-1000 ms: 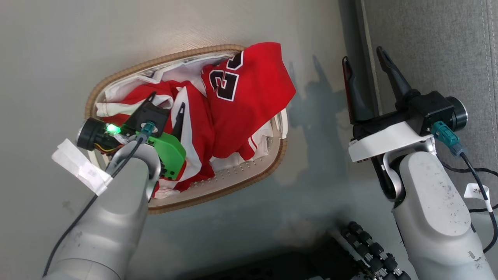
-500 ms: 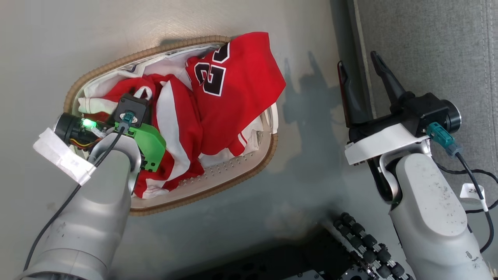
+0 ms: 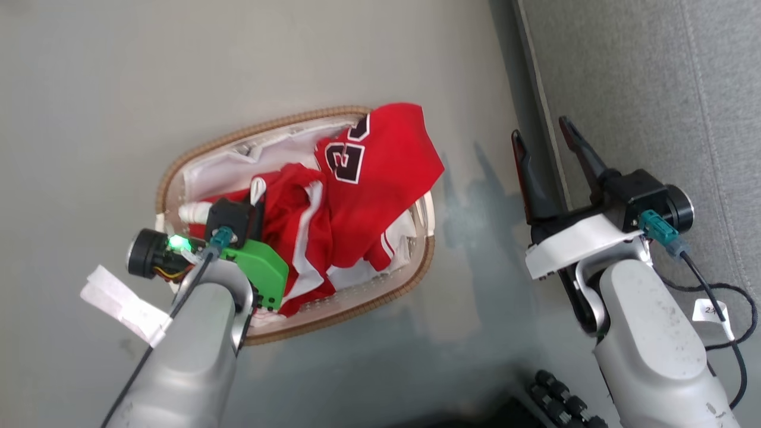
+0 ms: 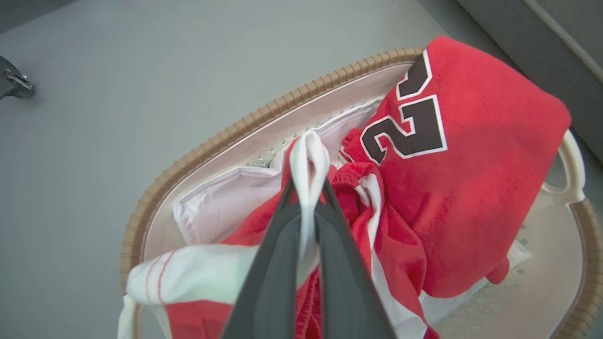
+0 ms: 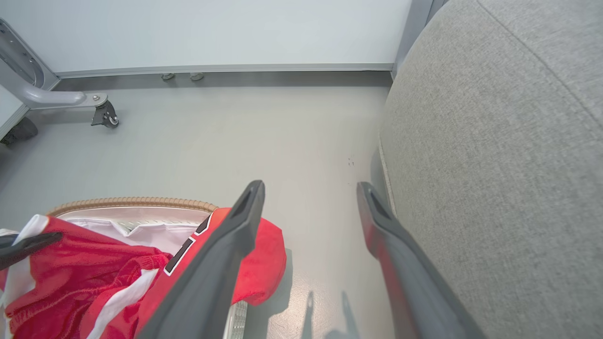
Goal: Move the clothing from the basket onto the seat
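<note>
The basket (image 3: 250,128) stands on the grey floor with the clothing heaped inside. A red jersey (image 3: 386,172) with black numbers drapes over its far right rim. Beside it lies a red garment with white stripes (image 3: 303,238). My left gripper (image 4: 308,188) is shut on a white-trimmed fold of that striped garment (image 4: 308,155), over the basket's left half (image 3: 258,199). My right gripper (image 3: 540,134) hangs open and empty above the floor between the basket and the seat (image 3: 642,89). Its fingers (image 5: 245,221) frame the edge of the seat (image 5: 494,165).
A white liner sheet (image 4: 221,207) lies under the clothes. A wheeled metal leg (image 5: 104,115) stands by the far wall, and another caster (image 4: 14,82) is off the basket's far side. The dark robot base (image 3: 565,398) sits at the bottom.
My left gripper has gone from open to shut, pinching the white-trimmed fold of the striped garment. The head camera has shifted. The right gripper stays open.
</note>
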